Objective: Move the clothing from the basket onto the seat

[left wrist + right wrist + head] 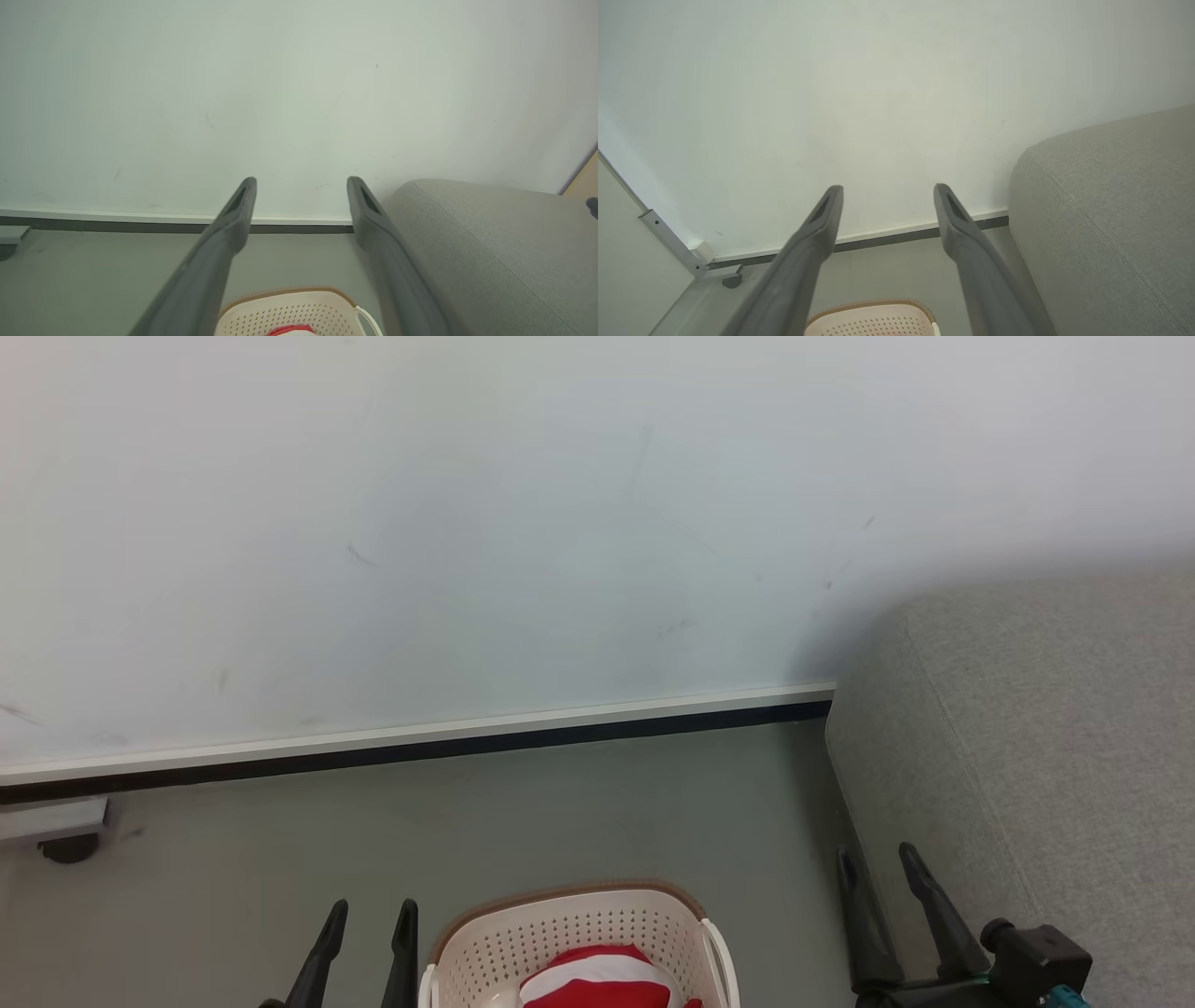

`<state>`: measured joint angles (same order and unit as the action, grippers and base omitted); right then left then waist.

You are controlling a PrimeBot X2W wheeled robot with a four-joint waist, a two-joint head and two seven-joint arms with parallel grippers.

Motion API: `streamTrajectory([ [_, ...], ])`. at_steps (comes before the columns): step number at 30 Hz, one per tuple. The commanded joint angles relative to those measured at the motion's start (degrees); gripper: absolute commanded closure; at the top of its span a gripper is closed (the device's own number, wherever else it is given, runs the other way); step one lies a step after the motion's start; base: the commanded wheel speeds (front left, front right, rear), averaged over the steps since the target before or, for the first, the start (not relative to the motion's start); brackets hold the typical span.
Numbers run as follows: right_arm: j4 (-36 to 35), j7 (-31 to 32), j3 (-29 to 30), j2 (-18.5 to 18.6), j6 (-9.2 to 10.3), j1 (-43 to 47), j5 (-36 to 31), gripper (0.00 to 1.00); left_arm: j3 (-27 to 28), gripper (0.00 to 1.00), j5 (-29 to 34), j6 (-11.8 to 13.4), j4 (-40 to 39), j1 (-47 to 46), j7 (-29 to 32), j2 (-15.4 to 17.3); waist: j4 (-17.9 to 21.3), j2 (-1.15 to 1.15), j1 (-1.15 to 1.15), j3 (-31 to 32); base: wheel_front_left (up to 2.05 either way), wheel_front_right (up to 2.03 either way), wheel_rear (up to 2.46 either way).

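Note:
The cream basket (569, 933) with a brown rim sits on the floor at the bottom centre of the head view. Red and white striped clothing (602, 975) lies bunched inside it. My left gripper (373, 910) stands open just left of the basket, nothing between its fingers. My right gripper (878, 859) is open too, raised beside the near corner of the grey seat (1046, 747) at the right. The left wrist view shows the left gripper (301, 184), the basket (289, 312), a sliver of clothing (289, 330) and the seat (490, 247). From the right wrist I see the right gripper (887, 191), basket (873, 319) and seat (1111, 205).
A pale wall (467, 523) with a white and dark skirting strip (420, 742) stands close behind the basket. Grey floor (560, 812) lies between them. A metal frame foot on a black caster (65, 845) sits at the far left by the wall.

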<state>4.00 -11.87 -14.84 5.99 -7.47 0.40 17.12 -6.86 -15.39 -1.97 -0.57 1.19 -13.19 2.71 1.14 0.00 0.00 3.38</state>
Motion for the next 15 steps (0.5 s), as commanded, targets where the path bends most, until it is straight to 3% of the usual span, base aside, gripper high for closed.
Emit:
streamTrajectory([
  [1,-0.70,-0.53,-0.58,0.46,-0.04,0.14,-1.05,0.00,-0.12,0.00,1.03,0.05,-0.72,0.94,-0.53,0.25,-0.01,0.00,0.00,0.03,0.00,0.00,0.00],
  [15,-2.15,-2.51,-3.68,1.01,-0.04,1.09,-6.50,0.00,-0.48,0.00,7.13,1.02,-2.72,2.24,-1.52,0.26,0.22,0.00,0.00,-0.13,0.00,0.00,0.00],
])
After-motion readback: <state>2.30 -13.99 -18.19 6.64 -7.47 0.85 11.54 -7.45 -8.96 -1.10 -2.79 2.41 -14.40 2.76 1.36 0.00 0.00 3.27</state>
